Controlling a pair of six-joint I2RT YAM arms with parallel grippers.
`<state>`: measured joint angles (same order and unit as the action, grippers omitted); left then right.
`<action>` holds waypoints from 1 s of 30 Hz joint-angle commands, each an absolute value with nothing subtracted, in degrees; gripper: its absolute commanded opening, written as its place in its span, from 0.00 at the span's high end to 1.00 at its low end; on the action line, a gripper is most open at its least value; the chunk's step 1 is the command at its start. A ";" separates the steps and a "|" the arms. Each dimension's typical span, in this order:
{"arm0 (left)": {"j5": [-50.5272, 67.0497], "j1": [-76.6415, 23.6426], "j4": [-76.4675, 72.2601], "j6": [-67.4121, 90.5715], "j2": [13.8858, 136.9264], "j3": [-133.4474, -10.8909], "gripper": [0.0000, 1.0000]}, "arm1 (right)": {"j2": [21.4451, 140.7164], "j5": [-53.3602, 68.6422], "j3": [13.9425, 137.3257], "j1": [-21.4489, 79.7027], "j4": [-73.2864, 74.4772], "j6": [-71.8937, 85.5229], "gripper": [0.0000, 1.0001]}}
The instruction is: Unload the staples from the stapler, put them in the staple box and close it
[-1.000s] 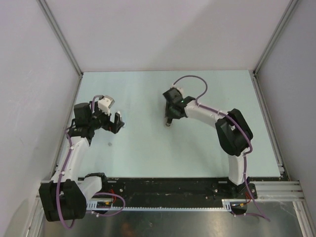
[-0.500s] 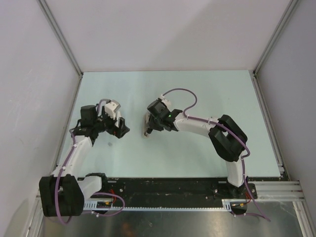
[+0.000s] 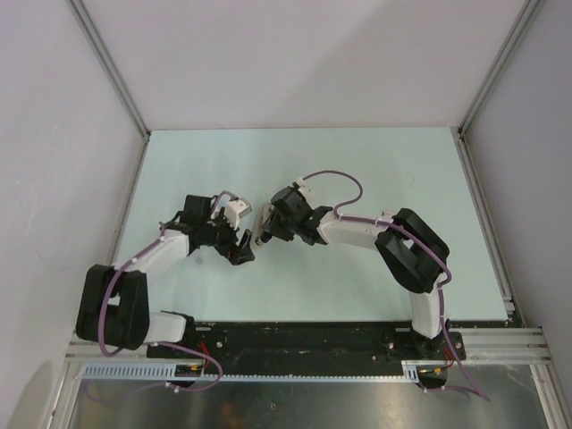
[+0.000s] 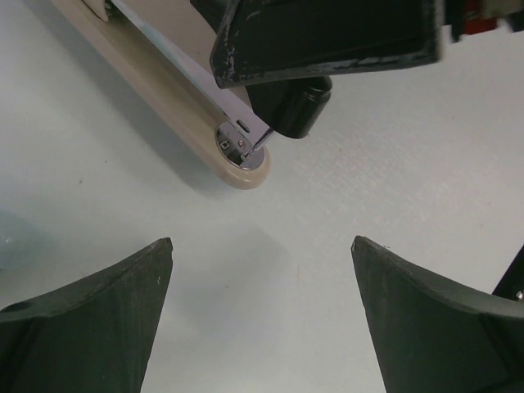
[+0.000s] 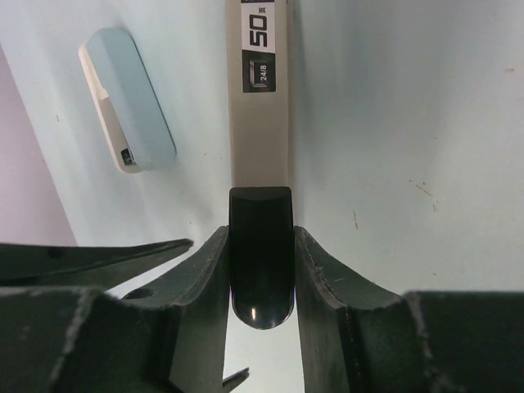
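Observation:
The stapler [image 5: 259, 98] is long and narrow, with a beige body, a black end cap and a silvery rail. It lies on the pale table. My right gripper [image 5: 260, 237] is shut on its black end. In the top view the right gripper [image 3: 265, 234] is at the table's middle, with the stapler [image 3: 261, 239] mostly hidden under it. My left gripper [image 4: 262, 246] is open and empty, just short of the stapler's rounded front tip [image 4: 239, 155]. In the top view the left gripper [image 3: 243, 249] is close to the left of the right one. No staples show.
A small light-blue rounded case [image 5: 127, 98] lies on the table just left of the stapler. The left gripper's fingertips [image 5: 131, 252] show beside the right fingers. White enclosure walls stand on three sides. A black rail [image 3: 304, 335] runs along the near edge.
My right gripper has moved left across the table with the stapler. My left arm has swung right and reached toward it, so both grippers now sit close together.

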<state>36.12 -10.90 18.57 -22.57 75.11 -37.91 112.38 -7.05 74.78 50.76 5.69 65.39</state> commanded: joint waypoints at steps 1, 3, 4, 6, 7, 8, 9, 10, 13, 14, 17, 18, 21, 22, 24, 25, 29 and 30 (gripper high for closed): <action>37.19 -11.46 17.76 -24.56 79.17 -41.40 0.03 | 108.17 -6.63 73.87 50.42 2.60 67.88 1.00; 37.84 -11.48 17.69 -24.82 80.85 -41.90 0.01 | 107.79 -6.32 73.33 50.40 2.14 67.97 1.00; 38.12 -11.50 17.72 -24.71 81.56 -42.18 0.01 | 107.55 -6.06 73.01 50.42 1.86 68.04 1.00; 38.49 -11.44 17.64 -24.64 82.73 -42.89 0.01 | 107.22 -5.47 72.33 50.44 1.17 68.29 1.00; 38.54 -11.43 17.61 -24.58 83.33 -43.28 0.02 | 107.00 -5.06 72.07 50.40 0.89 68.38 1.00; 38.65 -11.43 17.59 -24.51 83.90 -43.70 0.04 | 106.81 -4.69 71.80 50.34 0.75 68.47 1.00; 38.75 -11.43 17.59 -24.43 84.44 -44.09 0.06 | 106.58 -4.28 71.45 50.35 0.64 68.51 1.00; 38.97 -11.47 17.58 -24.43 84.89 -44.37 0.06 | 106.37 -3.85 71.10 50.36 0.63 68.62 1.00; 40.54 -11.43 17.57 -24.62 85.74 -44.92 0.08 | 105.60 -2.87 69.96 50.44 -0.44 69.18 1.00; 41.10 -11.43 17.57 -24.70 85.89 -45.05 0.08 | 105.40 -2.58 69.61 50.44 -1.14 69.44 1.00; 41.97 -11.43 17.58 -24.82 86.79 -45.42 0.10 | 104.90 -1.86 68.95 50.58 -2.55 70.05 1.00; 42.08 -11.43 17.58 -25.07 87.21 -45.43 0.11 | 104.79 -1.76 68.88 50.65 -2.86 70.14 1.00; 41.99 -11.36 17.61 -25.20 88.32 -45.82 0.14 | 104.55 -1.41 68.83 50.79 -3.61 70.36 1.00; 42.18 -11.35 17.59 -25.13 88.46 -45.94 0.15 | 104.53 -1.23 68.87 50.93 -3.87 70.42 1.00; 42.49 -11.41 17.58 -25.00 88.65 -46.14 0.16 | 104.51 -0.81 68.90 51.32 -4.40 70.78 1.00; 42.52 -11.37 17.54 -24.98 88.66 -46.23 0.17 | 104.50 -0.76 68.81 51.50 -4.61 70.90 1.00; 42.96 -11.41 17.58 -25.15 88.92 -46.21 0.23 | 104.53 0.35 68.62 51.92 -5.77 71.79 1.00; 43.14 -11.42 17.58 -25.28 89.11 -46.22 0.24 | 104.56 1.10 68.59 51.97 -6.22 72.15 1.00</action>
<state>39.99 -11.03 18.13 -24.05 88.62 -44.31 108.40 -1.41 68.25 51.29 0.10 69.82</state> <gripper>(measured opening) 0.779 0.370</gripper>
